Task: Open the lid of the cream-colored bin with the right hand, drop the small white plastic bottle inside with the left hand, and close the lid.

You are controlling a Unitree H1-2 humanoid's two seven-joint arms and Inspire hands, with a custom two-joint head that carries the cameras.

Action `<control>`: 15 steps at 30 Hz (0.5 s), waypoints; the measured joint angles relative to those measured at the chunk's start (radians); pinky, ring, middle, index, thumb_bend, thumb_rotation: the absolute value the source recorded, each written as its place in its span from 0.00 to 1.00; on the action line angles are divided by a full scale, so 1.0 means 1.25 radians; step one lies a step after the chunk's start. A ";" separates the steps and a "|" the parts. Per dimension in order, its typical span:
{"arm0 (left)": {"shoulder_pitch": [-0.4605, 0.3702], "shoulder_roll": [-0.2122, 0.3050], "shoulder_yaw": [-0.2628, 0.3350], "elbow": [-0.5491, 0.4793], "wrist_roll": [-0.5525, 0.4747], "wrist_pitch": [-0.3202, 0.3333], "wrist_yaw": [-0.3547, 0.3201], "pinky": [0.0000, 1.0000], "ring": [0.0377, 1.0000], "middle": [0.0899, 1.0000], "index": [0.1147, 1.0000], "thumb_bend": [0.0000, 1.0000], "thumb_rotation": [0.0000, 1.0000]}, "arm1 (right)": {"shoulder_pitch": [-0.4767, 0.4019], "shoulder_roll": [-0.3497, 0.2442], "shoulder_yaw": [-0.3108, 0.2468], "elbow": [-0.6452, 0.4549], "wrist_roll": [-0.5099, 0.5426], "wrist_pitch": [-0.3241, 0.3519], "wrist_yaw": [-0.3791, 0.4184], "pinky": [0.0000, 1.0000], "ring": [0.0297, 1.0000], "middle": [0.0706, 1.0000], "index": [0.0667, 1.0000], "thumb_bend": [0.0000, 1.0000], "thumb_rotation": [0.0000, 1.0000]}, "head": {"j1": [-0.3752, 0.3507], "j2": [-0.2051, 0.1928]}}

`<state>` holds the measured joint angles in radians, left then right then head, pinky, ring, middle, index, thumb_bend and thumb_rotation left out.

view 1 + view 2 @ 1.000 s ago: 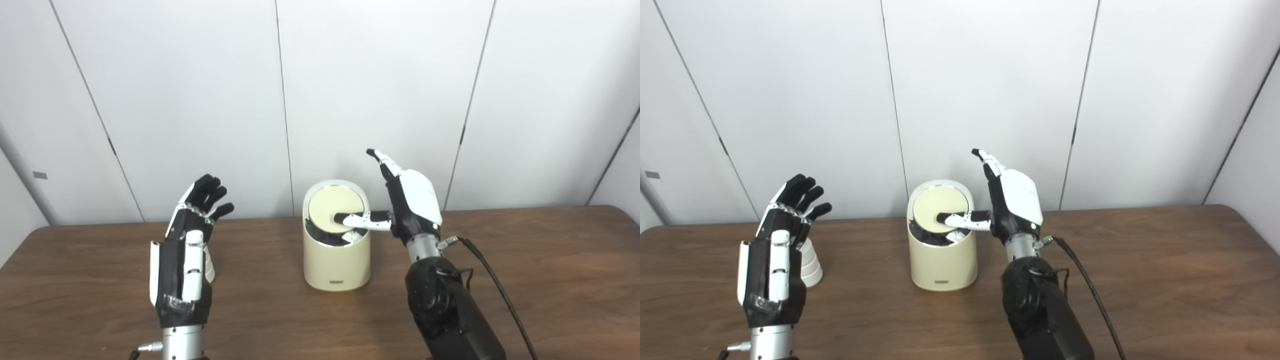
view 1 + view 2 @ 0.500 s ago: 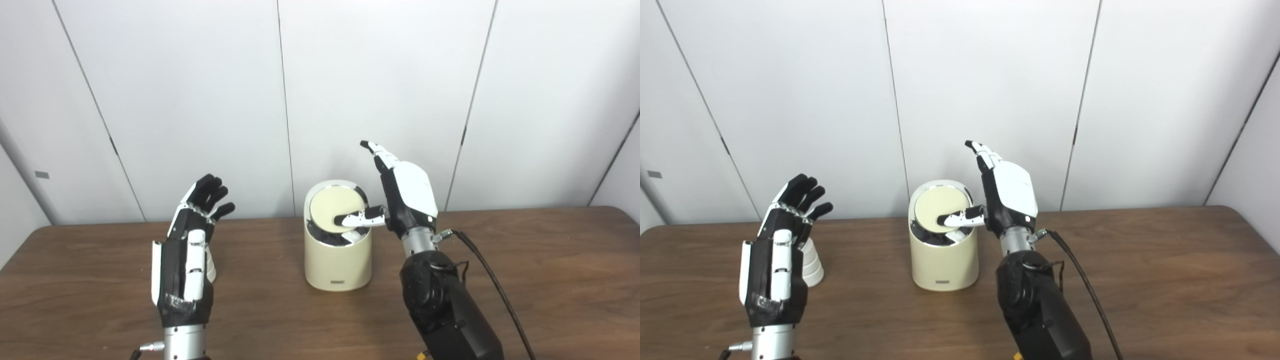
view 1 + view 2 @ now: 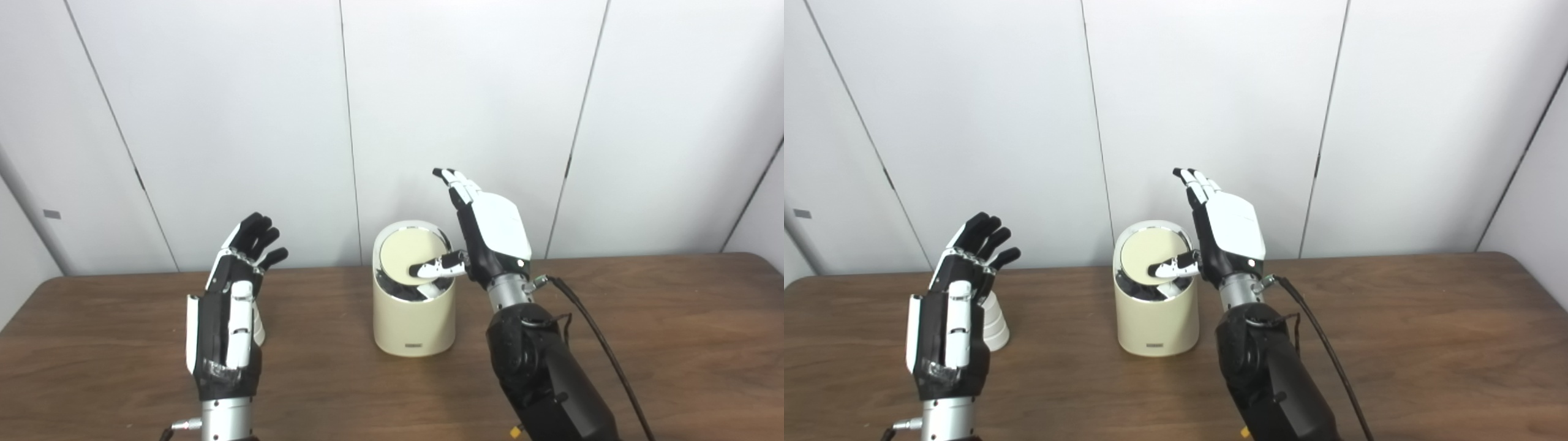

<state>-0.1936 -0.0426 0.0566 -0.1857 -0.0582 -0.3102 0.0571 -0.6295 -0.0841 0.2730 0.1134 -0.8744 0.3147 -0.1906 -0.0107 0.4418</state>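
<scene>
The cream-colored bin (image 3: 413, 324) stands mid-table. Its round lid (image 3: 404, 252) is shut, with a shiny dark rim showing along its front edge. My right hand (image 3: 490, 236) is upright just right of the bin, open, fingers pointing up. Its thumb (image 3: 436, 267) reaches sideways and rests on the lid. My left hand (image 3: 229, 318) is raised at the left, open, holding nothing. The small white plastic bottle (image 3: 995, 324) stands on the table right behind that hand, mostly hidden by it.
The brown wooden table (image 3: 643, 343) runs the full width, and a white panelled wall stands right behind it. A black cable (image 3: 603, 349) trails from my right wrist toward the front edge.
My right hand has shifted left and a little up, closer over the bin, with its thumb staying on the lid. The left hand and the bottle have not moved.
</scene>
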 measured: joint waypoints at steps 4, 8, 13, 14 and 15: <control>0.000 0.000 0.000 0.000 0.001 0.000 0.000 0.77 0.84 0.85 0.84 0.28 0.77 | 0.000 0.000 -0.002 -0.003 0.002 0.000 0.008 0.85 0.91 0.93 0.91 0.93 0.10 | 0.000 0.000; 0.000 0.000 0.000 0.000 0.001 0.003 0.000 0.77 0.85 0.85 0.84 0.28 0.77 | 0.001 0.000 -0.013 -0.004 0.025 -0.003 0.013 0.83 0.92 0.93 0.91 0.79 0.42 | 0.000 0.000; 0.000 0.000 0.001 0.000 0.006 0.010 0.004 0.76 0.84 0.85 0.84 0.26 0.77 | 0.025 0.002 -0.058 -0.003 0.128 -0.006 0.048 0.74 0.87 0.92 0.91 0.73 0.81 | -0.001 -0.001; 0.000 0.000 0.001 0.000 0.006 0.011 0.004 0.76 0.84 0.85 0.84 0.26 0.77 | 0.030 0.004 -0.068 -0.004 0.162 -0.007 0.058 0.74 0.88 0.92 0.91 0.75 0.85 | -0.001 -0.001; 0.000 -0.001 0.001 0.000 0.007 0.013 0.004 0.76 0.84 0.85 0.84 0.26 0.77 | 0.035 0.007 -0.081 -0.005 0.194 -0.008 0.072 0.75 0.88 0.92 0.91 0.77 0.89 | -0.001 -0.001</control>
<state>-0.1937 -0.0432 0.0579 -0.1858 -0.0501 -0.2941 0.0624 -0.5858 -0.0754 0.1713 0.1073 -0.6317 0.3048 -0.1003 -0.0123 0.4403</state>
